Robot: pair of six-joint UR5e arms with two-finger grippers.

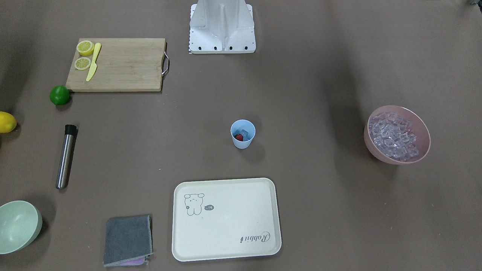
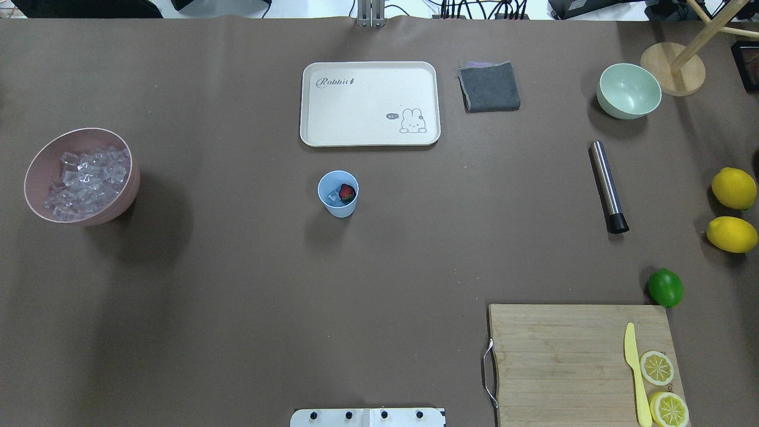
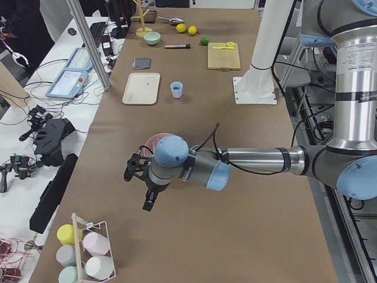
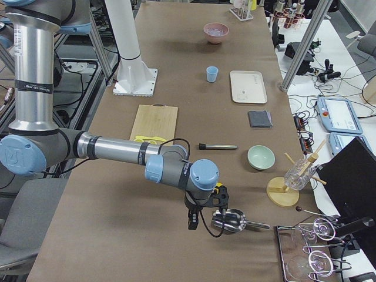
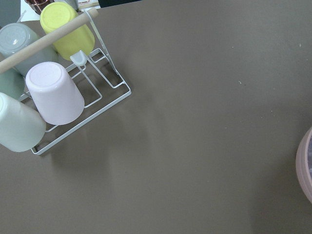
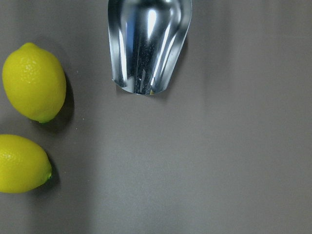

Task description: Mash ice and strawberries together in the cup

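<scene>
The light-blue cup [image 1: 243, 140] [image 2: 338, 206] stands upright mid-table, near the cream tray. Inside it lie a red strawberry [image 1: 238, 137] [image 2: 347, 192] and a clear ice cube [image 1: 244, 132] [image 2: 334, 196]. More ice [image 1: 393, 137] [image 2: 89, 181] fills the pink bowl [image 1: 371, 145] [image 2: 126, 200]. My left gripper [image 3: 138, 186] hangs beside the pink bowl, far from the cup; it is open. My right gripper [image 4: 205, 220] is low next to a metal scoop [image 4: 232, 220] [image 6: 146, 44]; it is open too.
A steel cylinder with a black end [image 1: 66, 156] [image 2: 607, 185] lies near the lime [image 2: 665, 287]. Around are a cutting board [image 2: 563, 362] with lemon halves and a yellow knife, two lemons [image 6: 34, 80], a green bowl [image 2: 628, 92], a grey cloth [image 2: 489, 87], a tray [image 2: 367, 104] and a cup rack [image 5: 83, 97].
</scene>
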